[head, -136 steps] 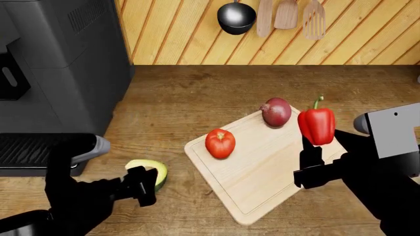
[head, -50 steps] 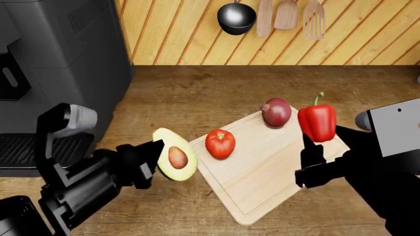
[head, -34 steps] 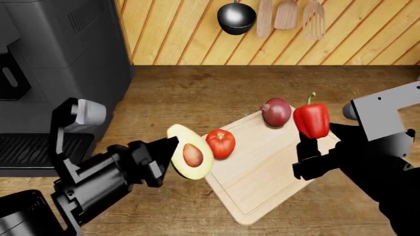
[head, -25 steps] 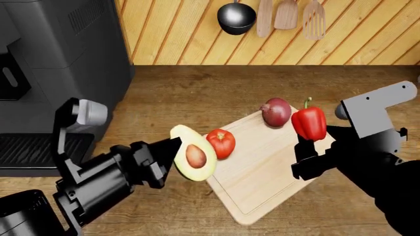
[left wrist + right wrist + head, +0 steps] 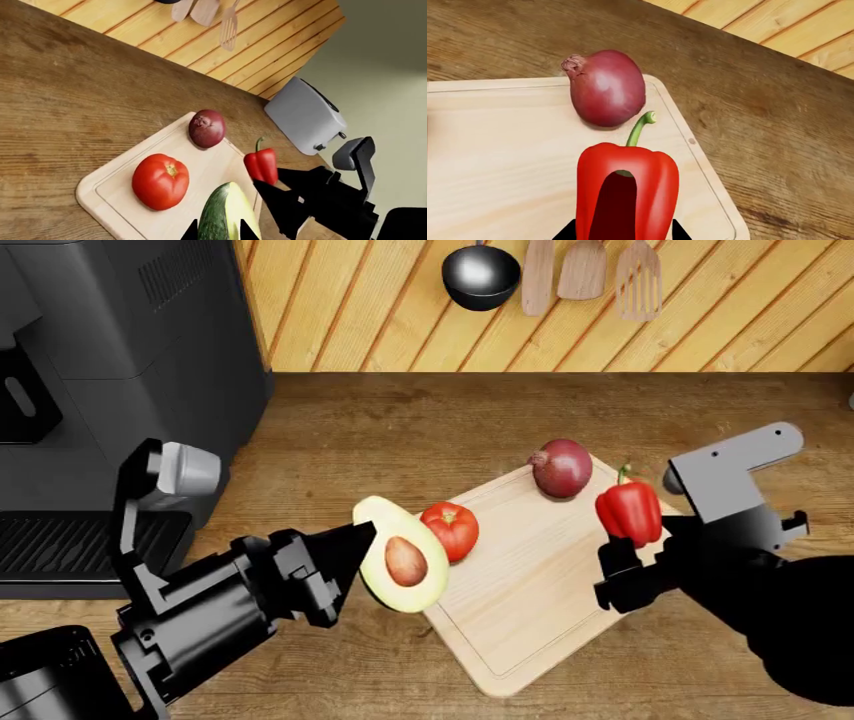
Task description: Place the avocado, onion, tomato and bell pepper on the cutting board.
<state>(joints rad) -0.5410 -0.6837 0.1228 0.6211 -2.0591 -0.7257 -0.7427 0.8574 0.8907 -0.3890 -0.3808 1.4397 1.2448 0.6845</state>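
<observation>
Left fingers (image 5: 350, 558) hold the halved green avocado (image 5: 398, 558) at centre frame; right fingers (image 5: 622, 570) hold the tall red bell pepper (image 5: 629, 510). Lower both gently onto bare pale wooden cutting board (image 5: 534, 600), clear of the round red tomato (image 5: 451, 530).

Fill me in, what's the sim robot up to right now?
It is loading vegetables onto the cutting board. The onion and tomato already sit on the board. The left gripper holds the avocado half, flesh side up, at the board's near-left edge beside the tomato. The right gripper holds the bell pepper upright over the board's right side, near the onion. Neither has been set down yet.
</observation>
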